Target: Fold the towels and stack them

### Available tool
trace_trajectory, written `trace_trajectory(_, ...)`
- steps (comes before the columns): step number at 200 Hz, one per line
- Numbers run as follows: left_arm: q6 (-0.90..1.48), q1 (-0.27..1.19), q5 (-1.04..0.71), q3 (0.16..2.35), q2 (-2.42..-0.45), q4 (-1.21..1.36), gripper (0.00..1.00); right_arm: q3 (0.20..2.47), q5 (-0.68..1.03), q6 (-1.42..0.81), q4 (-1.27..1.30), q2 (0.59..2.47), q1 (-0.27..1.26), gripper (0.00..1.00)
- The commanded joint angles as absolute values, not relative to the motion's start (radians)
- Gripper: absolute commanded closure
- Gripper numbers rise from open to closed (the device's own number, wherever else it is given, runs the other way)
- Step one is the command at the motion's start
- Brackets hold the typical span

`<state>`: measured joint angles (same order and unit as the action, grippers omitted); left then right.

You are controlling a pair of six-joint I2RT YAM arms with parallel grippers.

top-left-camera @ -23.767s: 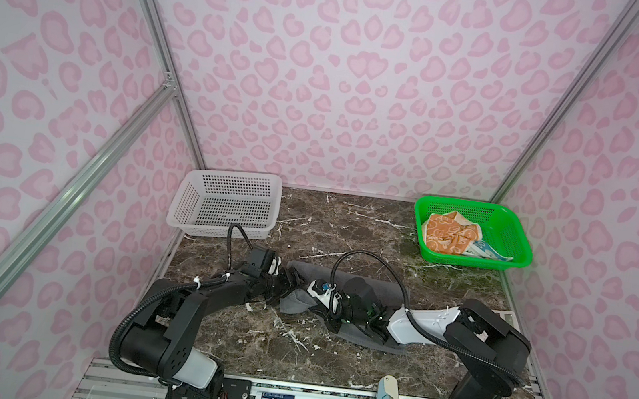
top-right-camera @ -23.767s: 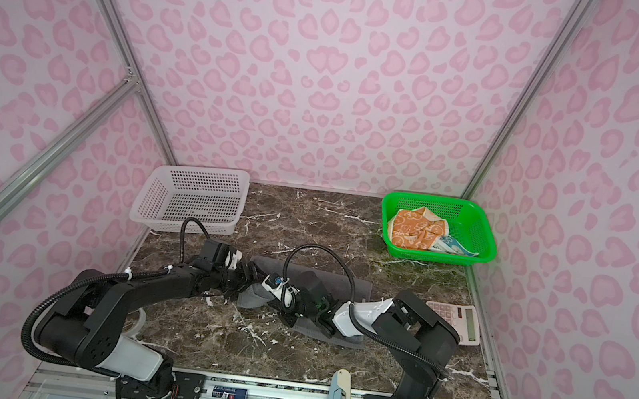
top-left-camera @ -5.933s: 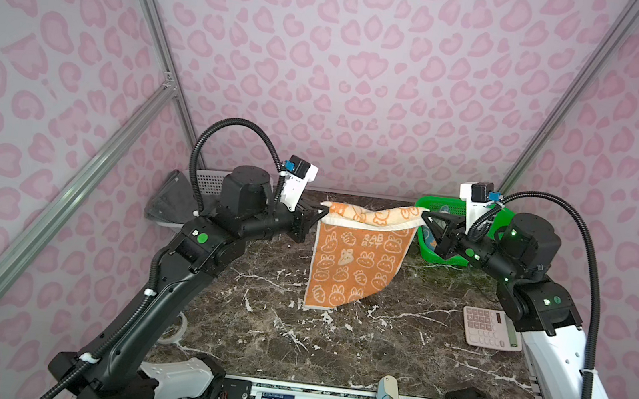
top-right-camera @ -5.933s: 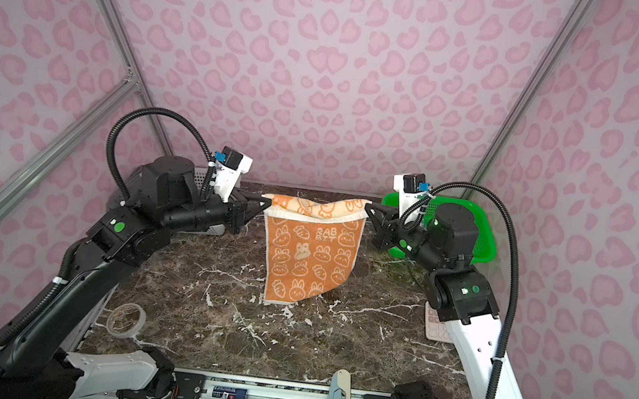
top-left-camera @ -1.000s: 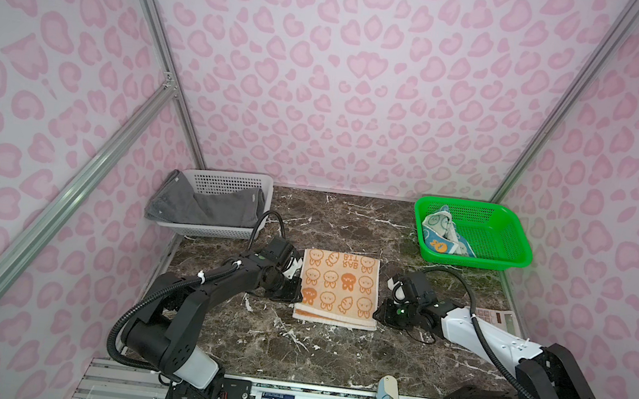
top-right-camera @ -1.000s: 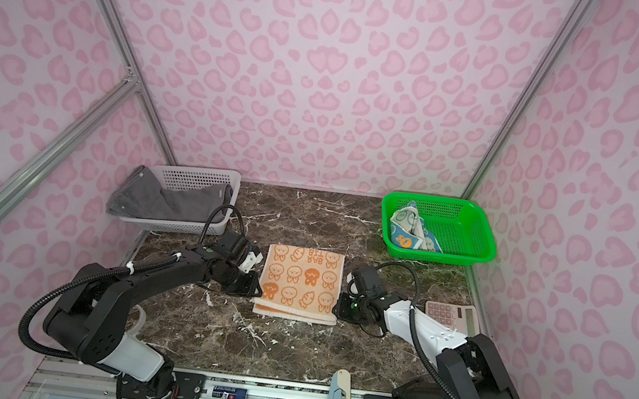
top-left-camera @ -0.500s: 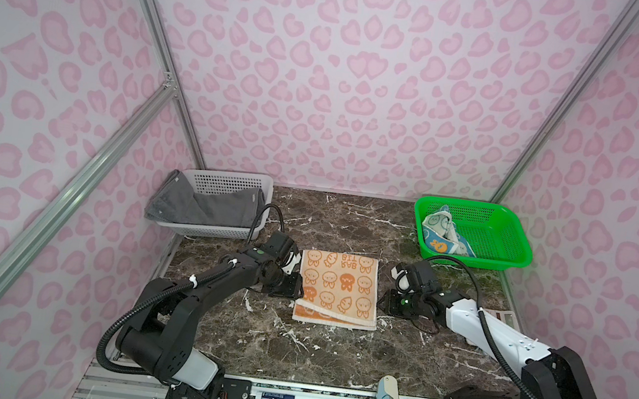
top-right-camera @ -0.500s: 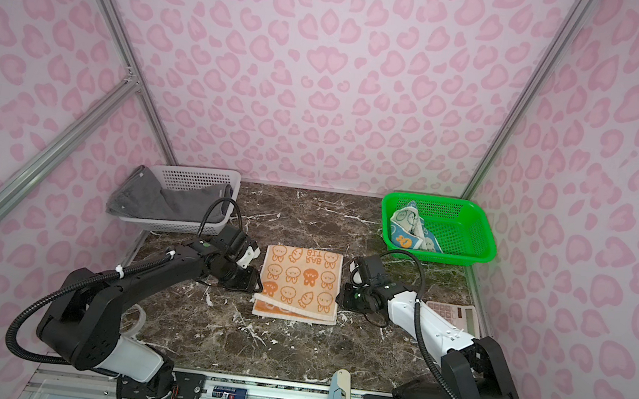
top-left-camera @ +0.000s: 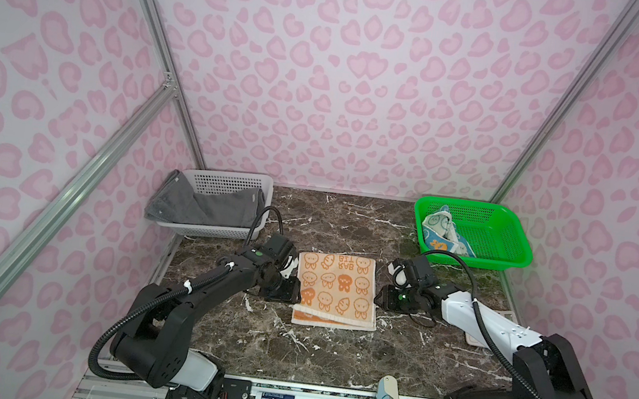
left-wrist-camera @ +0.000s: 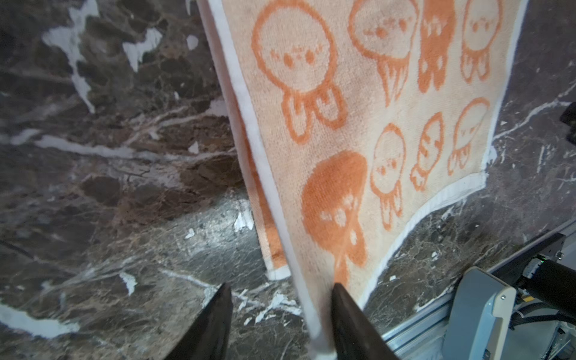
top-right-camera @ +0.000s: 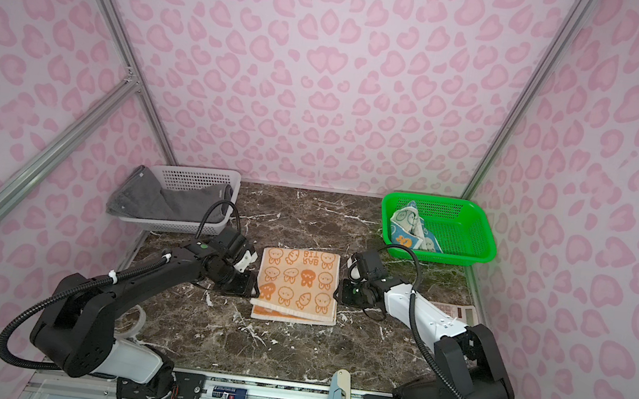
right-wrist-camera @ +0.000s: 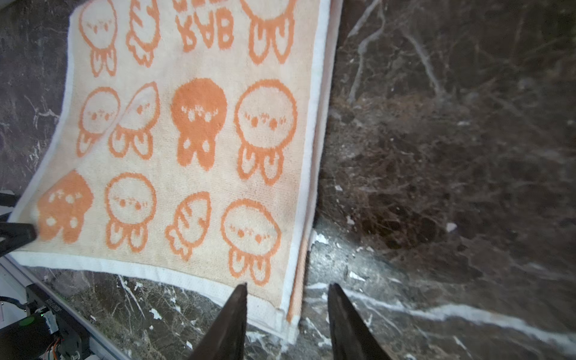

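Left wrist view: the left gripper [left-wrist-camera: 280, 286] stands spread astride the hem of the folded orange towel [left-wrist-camera: 358, 124]. At its 3 o'clock edge the right gripper [right-wrist-camera: 286, 285] gapes too. The grey towel [top-left-camera: 200, 203] lies in a basket [top-left-camera: 224, 177] at 10 o'clock, the blue towel [top-left-camera: 441, 229] likewise at 2 o'clock.
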<state>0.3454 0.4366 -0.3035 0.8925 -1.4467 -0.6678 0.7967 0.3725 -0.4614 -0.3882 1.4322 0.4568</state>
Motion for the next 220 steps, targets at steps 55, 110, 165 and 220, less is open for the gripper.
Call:
trace_trajectory(55, 0.460, 0.436, -0.334, 0.829, -1.459, -0.441, 0.47, 0.866, 0.537, -0.492, -0.191, 1.546, 0.544, 0.73)
trace_trajectory(110, 0.479, 0.436, -0.315, 0.801, -1.465, -0.433, 0.48, 1.044, 0.699, -0.626, 0.011, 1.824, 0.655, 1.00)
trace_trajectory(165, 0.490, 0.436, -0.298, 0.779, -1.400, -0.454, 0.48, 1.183, 0.724, -0.753, 0.067, 2.048, 0.735, 1.00)
trace_trajectory(220, 0.492, 0.436, -0.259, 0.809, -1.337, -0.503, 0.46, 1.240, 0.596, -0.701, -0.153, 2.102, 0.738, 1.00)
